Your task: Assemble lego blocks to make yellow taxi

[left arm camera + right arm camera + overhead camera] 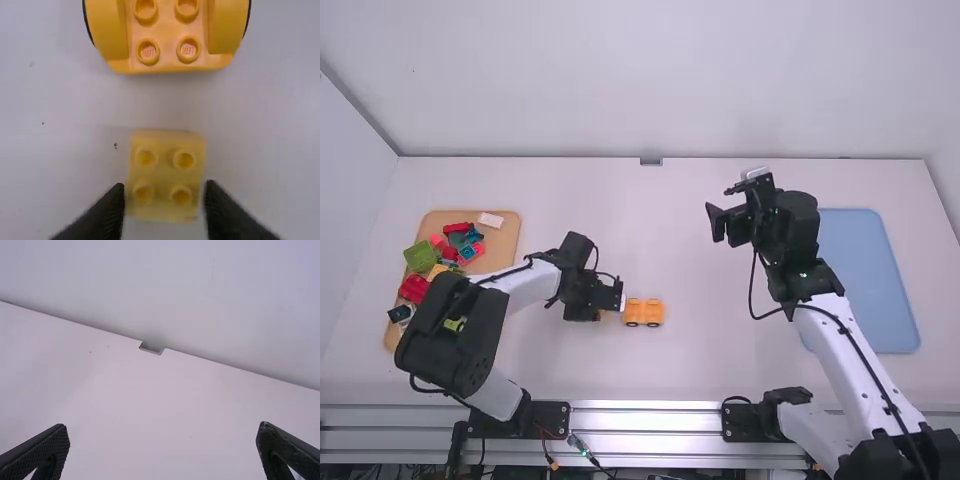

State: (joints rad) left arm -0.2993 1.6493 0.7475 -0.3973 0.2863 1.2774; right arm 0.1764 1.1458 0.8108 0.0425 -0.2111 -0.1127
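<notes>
In our left hand [604,312] a yellow brick [167,175] sits loose between the fingertips. The yellow wheeled base [643,312] sits on the bench [690,350] just beyond that brick, apart from it, on the side toward our right hand [725,231]. Our right hand is spread, with nothing between its fingers. Outward from the left hand lies a tan tray [506,240] of mixed bricks.

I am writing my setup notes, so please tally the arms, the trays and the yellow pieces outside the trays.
Arms: 2 (left arm, right arm)
Trays: 2 (brown tray, blue tray)
Yellow pieces outside the trays: 2 (wheeled base, block at the left gripper)
Total: 6
</notes>
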